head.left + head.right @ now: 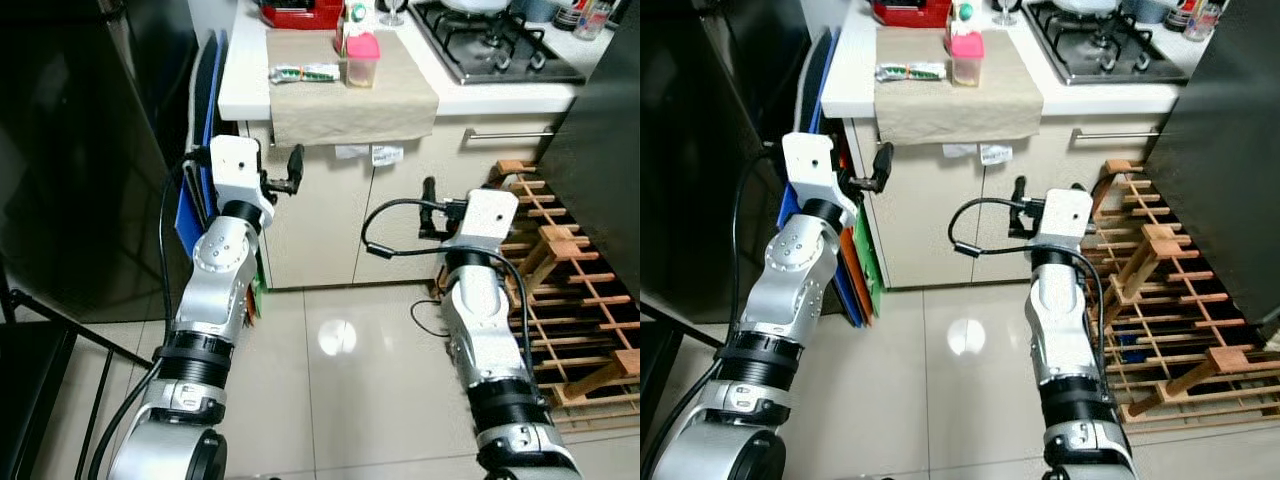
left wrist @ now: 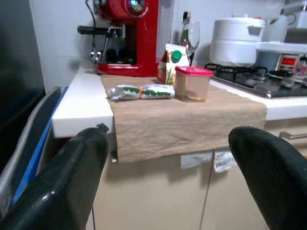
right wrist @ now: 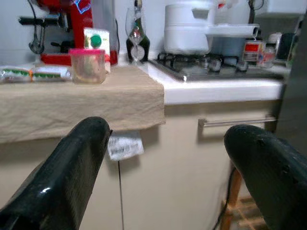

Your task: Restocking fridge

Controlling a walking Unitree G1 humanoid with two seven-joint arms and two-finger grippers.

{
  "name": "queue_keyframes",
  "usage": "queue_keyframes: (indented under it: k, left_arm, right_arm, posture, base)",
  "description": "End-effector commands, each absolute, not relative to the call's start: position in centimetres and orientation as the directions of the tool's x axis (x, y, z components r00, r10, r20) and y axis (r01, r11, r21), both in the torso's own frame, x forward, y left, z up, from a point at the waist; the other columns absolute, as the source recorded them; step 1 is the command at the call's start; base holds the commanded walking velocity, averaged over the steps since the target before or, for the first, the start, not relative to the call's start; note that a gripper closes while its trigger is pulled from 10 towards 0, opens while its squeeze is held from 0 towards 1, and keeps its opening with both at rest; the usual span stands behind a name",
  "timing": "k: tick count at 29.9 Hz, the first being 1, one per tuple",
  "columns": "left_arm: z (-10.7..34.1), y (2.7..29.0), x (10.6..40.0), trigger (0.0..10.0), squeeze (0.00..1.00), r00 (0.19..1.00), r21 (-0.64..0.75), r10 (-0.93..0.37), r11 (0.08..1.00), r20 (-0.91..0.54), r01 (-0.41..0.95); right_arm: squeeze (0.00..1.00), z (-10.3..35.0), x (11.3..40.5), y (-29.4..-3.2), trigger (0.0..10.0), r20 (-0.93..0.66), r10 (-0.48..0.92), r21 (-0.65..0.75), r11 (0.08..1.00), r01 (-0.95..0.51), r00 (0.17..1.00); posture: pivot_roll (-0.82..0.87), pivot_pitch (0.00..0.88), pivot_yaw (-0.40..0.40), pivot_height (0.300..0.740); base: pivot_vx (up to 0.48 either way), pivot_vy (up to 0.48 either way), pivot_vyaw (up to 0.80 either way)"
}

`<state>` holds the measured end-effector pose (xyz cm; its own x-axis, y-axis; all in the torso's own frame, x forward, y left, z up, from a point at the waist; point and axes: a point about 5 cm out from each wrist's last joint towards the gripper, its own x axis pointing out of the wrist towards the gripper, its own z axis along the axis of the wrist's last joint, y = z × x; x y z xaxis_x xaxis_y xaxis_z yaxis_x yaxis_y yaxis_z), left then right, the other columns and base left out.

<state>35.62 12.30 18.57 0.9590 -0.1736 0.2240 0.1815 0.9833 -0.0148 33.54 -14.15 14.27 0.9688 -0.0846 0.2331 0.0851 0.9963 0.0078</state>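
Observation:
On the white counter (image 1: 240,70) lies a beige cloth (image 1: 350,100). On it stand a clear tub with a pink lid (image 1: 361,60), a carton with a green cap (image 2: 171,62) and a green-and-white wrapped packet (image 1: 305,72). My left gripper (image 1: 293,170) is held up in front of the cabinet, just above counter height, open and empty. Lower and to the right, my right gripper (image 1: 430,205) is also open and empty, facing the cabinet doors. The dark fridge (image 1: 80,150) stands at the left.
A red coffee machine (image 2: 129,38), a wine glass (image 3: 135,28) and a gas hob (image 1: 495,45) sit further back on the counter. Blue boards (image 1: 195,200) lean between fridge and cabinet. A wooden rack (image 1: 570,290) lies on the floor at the right, beside a dark panel (image 1: 600,150).

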Motion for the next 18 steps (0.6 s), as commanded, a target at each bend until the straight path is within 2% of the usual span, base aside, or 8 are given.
queue_keyframes:
  k: [1, 14, 18]
  left_arm:
    - [19.38, 10.8, 35.38, 10.0, 0.0, 0.941, -0.024, -0.227, 0.97, 0.253, 0.241]
    - [19.49, 10.97, 35.48, 10.0, 0.0, 0.948, -0.091, -0.189, 0.972, 0.256, 0.218]
    - [19.5, 10.91, 35.5, 10.0, 0.0, 0.95, -0.093, -0.186, 0.972, 0.249, 0.215]
  right_arm:
    - [0.41, 14.21, 33.64, -15.08, 10.0, 0.218, -0.107, 0.014, 0.994, 0.106, 0.97]
    - [0.4, 14.6, 34.1, -15.13, 10.0, 0.21, -0.081, 0.012, 0.997, 0.081, 0.974]
    - [0.4, 14.75, 34.23, -14.99, 10.0, 0.21, -0.071, 0.015, 0.997, 0.069, 0.975]
  posture:
    - [-0.09, 0.023, 0.028, 0.732]
    - [-0.09, 0.032, 0.015, 0.732]
    - [-0.09, 0.04, 0.012, 0.732]
  base:
    - [0.45, 0.0, 0.0]
    - [0.442, 0.0, 0.0]
    - [0.396, 0.271, 0.0]
